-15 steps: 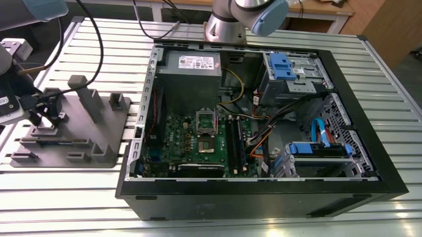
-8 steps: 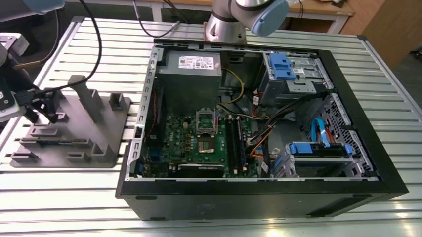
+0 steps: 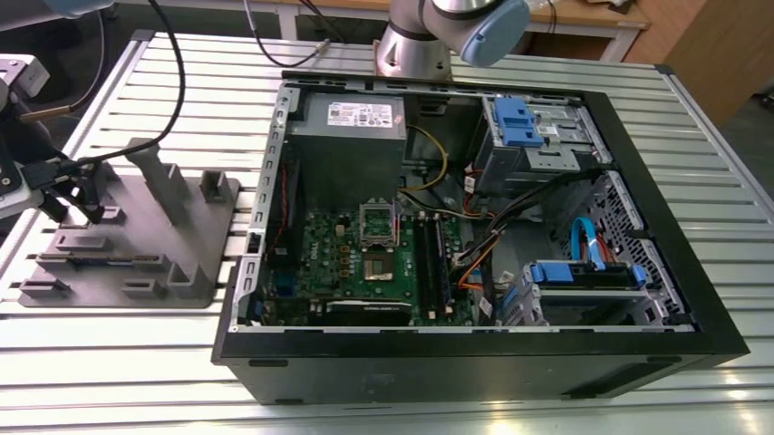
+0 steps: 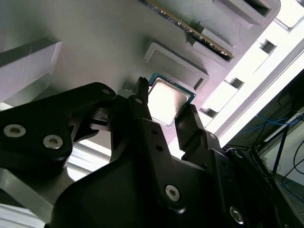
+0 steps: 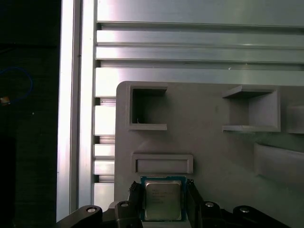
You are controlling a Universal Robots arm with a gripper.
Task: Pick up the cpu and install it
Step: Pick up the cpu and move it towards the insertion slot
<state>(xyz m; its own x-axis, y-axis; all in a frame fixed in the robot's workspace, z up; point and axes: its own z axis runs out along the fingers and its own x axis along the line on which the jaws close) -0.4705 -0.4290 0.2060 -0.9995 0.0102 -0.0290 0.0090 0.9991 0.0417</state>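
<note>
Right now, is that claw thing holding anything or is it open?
The gripper straddles the cpu on the grey tray; whether it grips cannot be told.

A slatted metal table [image 3: 121,362] carries an open PC case [image 3: 459,367]; a grey tray [image 3: 145,258] sits just beside the case, on the exterior view's left.

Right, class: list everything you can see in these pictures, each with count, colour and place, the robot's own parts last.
table: one, silvery slatted metal, beneath everything.
computer case: one, black, open, on the table.
circuit board: one, green, inside the case.
power supply: one, grey, inside the case.
drive brackets: two, blue, inside the case, toward the exterior view's right.
tray: one, grey, upright blocks, on the table at the exterior view's left.
cpu: one, silvery-grey, at the tray beside a low block.
arm: one, silver with a pale blue cap, rising beyond the case.
gripper: one, black, around the cpu.
</note>
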